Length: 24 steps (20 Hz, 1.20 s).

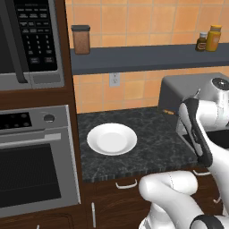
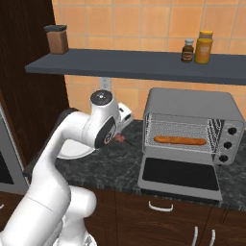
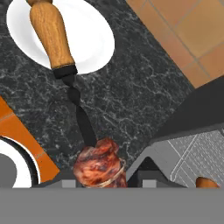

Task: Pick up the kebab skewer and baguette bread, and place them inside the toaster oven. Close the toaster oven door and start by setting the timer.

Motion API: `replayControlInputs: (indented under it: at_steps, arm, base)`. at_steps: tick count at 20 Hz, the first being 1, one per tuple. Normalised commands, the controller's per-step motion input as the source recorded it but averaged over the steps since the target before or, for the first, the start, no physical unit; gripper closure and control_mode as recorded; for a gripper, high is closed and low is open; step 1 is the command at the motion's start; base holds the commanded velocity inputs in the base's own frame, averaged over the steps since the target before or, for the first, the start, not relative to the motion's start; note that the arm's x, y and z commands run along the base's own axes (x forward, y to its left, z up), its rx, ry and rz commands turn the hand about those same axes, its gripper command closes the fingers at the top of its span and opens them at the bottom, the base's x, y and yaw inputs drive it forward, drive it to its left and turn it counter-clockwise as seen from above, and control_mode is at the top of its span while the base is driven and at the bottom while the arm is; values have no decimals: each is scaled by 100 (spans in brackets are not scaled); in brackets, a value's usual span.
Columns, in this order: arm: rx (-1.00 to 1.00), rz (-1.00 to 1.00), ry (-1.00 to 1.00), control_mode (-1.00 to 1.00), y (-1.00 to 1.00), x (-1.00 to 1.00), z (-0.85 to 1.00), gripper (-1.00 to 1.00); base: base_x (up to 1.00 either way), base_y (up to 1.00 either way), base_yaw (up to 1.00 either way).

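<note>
My gripper [image 3: 107,183] is shut on the kebab skewer [image 3: 78,109], clamping a reddish-brown meat chunk near its tip. Its wooden handle and dark twisted shaft reach out over the white plate [image 3: 94,39]. From the right base, the gripper [image 2: 122,137] hangs above the dark counter, between the plate [image 2: 77,151] and the toaster oven [image 2: 192,103]. The toaster oven door [image 2: 180,174] lies dropped open and flat. The baguette bread [image 2: 180,140] lies on the wire rack inside; its end [image 3: 205,183] shows in the hand view.
The plate [image 1: 91,138] holds nothing. A microwave [image 1: 31,40] and a built-in oven [image 1: 36,170] stand at the left. The shelf above carries a jar [image 1: 81,39] and two bottles [image 2: 204,46]. Three knobs [image 2: 230,139] sit on the toaster oven's right side.
</note>
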Motion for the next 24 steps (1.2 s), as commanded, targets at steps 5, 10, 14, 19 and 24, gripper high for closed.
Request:
replayControlInputs:
  at_steps: [5,10,14,19,24]
  arm:
    - [0,26,-10,-100,-100,-8,9,100]
    - [0,32,-4,-100,-92,0,0,100]
    - [-8,24,0,-100,-69,0,0,100]
    - [-24,19,3,-100,-36,7,-22,100]
    - [-32,5,0,-100,-2,41,-35,100]
  base:
    - [0,0,0]
    - [0,0,0]
    - [0,0,0]
    - [0,0,0]
    - [0,0,0]
